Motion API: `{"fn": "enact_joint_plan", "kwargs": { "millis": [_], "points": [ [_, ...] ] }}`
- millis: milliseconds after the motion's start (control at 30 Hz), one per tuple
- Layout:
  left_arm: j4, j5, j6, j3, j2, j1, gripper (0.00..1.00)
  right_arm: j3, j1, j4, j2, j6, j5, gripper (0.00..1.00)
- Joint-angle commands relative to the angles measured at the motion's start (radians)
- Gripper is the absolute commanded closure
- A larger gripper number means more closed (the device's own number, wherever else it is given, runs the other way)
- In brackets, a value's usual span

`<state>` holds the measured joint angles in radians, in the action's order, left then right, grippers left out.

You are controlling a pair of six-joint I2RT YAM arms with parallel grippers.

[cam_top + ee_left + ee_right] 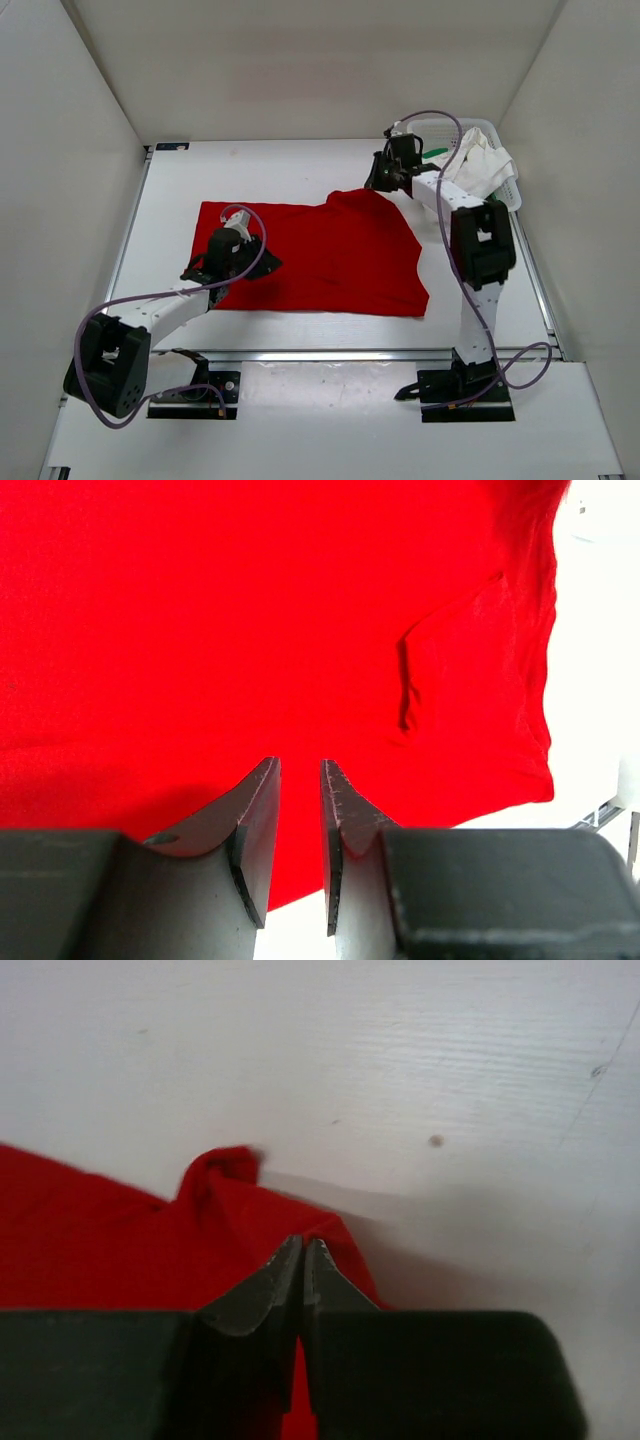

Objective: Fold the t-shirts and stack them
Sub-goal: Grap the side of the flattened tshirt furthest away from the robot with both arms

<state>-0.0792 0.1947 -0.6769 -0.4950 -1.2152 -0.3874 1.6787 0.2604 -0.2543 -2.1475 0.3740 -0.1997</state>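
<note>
A bright red t-shirt (330,255) lies spread across the middle of the white table, its far right corner lifted into a peak. My right gripper (380,183) is shut on that corner; in the right wrist view the fingertips (303,1242) meet on a bunched fold of the red t-shirt (90,1250). My left gripper (250,262) hovers over the shirt's left part, near its front hem. Its jaws (300,765) stand a little apart with nothing between them, the red t-shirt (250,620) below. An off-white t-shirt (480,165) and a bit of a green one (433,153) lie in the basket.
The white mesh basket (512,196) stands at the back right corner, right beside my right arm. White walls close in the table on the left, back and right. A metal rail (330,353) runs along the front edge.
</note>
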Motion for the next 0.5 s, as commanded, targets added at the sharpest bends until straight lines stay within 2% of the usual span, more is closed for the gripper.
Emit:
{"fn": "enact_joint_plan", "kwargs": {
  "millis": [0,67,200,333,467],
  "points": [
    [-0.016,0.005,-0.003,-0.002,0.045,0.004,0.67,-0.164,0.046,0.206,0.210,-0.020,0.035,0.96],
    [-0.014,0.000,-0.004,0.003,0.051,0.007,0.66,-0.345,0.051,0.294,0.285,0.014,0.034,0.92],
    [-0.008,-0.008,-0.006,0.001,0.063,0.012,0.66,-0.540,0.051,0.366,0.340,0.052,0.019,0.75],
    [-0.008,0.000,-0.006,-0.005,0.068,0.030,0.66,-0.530,0.025,0.311,0.340,0.037,-0.006,0.73],
    [-0.008,0.000,-0.006,-0.016,0.080,0.039,0.66,-0.521,-0.010,0.355,0.368,0.048,-0.009,0.71]
  ]
}}
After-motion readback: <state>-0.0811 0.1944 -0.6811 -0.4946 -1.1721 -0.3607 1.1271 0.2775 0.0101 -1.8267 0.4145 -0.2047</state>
